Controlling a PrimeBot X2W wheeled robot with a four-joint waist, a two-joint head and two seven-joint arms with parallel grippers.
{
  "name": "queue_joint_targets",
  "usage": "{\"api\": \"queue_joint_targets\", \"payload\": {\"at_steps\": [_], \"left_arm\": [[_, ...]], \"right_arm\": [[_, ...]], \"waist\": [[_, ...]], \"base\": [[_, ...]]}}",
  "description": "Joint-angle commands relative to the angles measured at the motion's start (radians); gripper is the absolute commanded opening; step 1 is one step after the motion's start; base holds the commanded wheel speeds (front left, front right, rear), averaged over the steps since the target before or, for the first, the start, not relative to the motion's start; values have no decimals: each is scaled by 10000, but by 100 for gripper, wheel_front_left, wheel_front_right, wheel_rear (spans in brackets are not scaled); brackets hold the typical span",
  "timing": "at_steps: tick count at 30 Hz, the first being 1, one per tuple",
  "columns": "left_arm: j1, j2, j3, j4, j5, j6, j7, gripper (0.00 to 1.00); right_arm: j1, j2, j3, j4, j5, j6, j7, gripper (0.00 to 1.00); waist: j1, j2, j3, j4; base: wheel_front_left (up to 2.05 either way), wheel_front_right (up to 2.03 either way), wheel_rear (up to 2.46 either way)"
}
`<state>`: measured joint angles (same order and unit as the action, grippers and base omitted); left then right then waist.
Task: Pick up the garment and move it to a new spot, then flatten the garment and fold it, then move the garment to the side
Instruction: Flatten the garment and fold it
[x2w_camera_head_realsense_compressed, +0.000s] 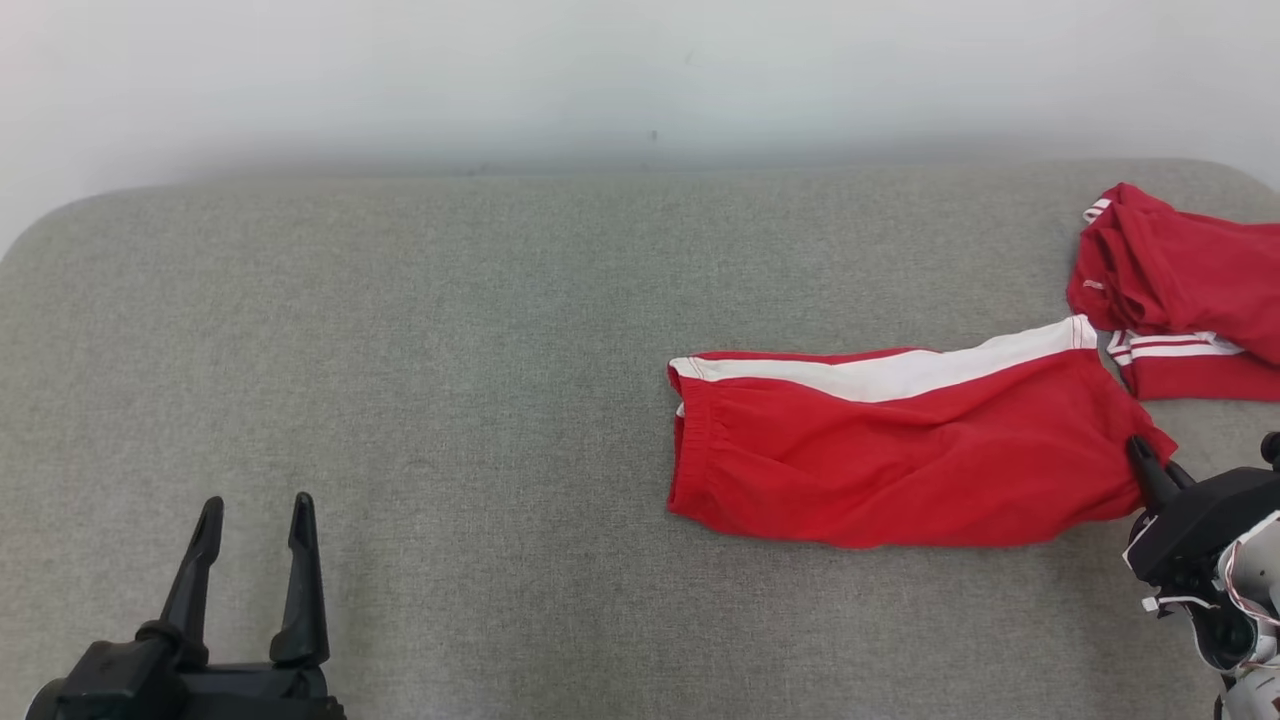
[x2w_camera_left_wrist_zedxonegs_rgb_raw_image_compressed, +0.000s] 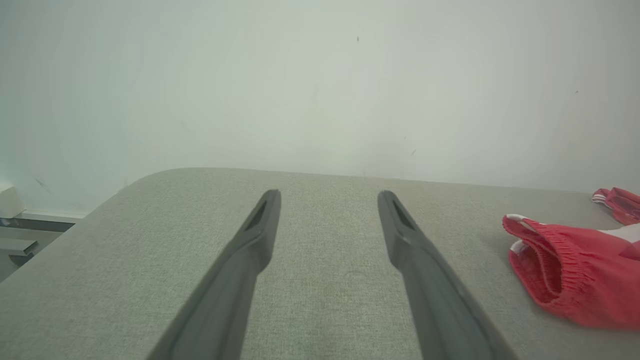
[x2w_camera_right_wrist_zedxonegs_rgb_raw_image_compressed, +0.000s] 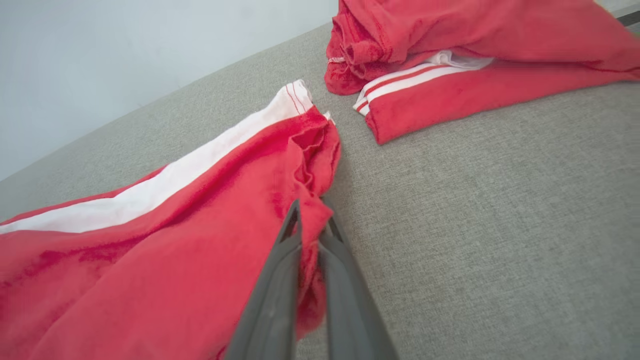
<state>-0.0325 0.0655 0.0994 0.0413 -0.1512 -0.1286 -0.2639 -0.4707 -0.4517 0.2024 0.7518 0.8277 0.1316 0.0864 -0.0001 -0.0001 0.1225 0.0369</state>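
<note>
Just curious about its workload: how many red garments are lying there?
3: shorts right of centre, in the right gripper; a crumpled piece far right, atop a folded striped piece. More may be hidden beneath.

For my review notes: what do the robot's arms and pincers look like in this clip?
Both the left pincer and right pincer have two long, tapered, dark matte fingers with a slot near each tip, on black bases. The right wrist shows a white shell with thin red and white cables exposed.
</note>
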Motion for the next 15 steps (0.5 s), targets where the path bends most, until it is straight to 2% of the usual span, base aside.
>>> {"api": "queue_joint_targets", "payload": {"at_steps": [1, 11, 14, 15], "left_arm": [[39, 80, 62, -32, 60, -4, 0, 100], [203, 90, 138, 6, 50, -6, -2, 100], [219, 66, 130, 11, 43, -6, 0, 100], [180, 56, 72, 25, 31, -8, 0, 100]], "right_arm": [[70, 101, -117, -10, 63, -18, -189, 0], [43, 561, 62, -583, -41, -18, -773, 0], [-145, 809, 311, -1105, -128, -18, -955, 0], [-200, 1066, 468, -1512, -94, -18, -1067, 0]], "waist": [[1, 1, -66, -53], [1, 1, -175, -20], [1, 1, -181, -11], [1, 1, -187, 43]], "base": [[0, 0, 0], [0, 0, 0], [0, 0, 0], [0, 0, 0]]}}
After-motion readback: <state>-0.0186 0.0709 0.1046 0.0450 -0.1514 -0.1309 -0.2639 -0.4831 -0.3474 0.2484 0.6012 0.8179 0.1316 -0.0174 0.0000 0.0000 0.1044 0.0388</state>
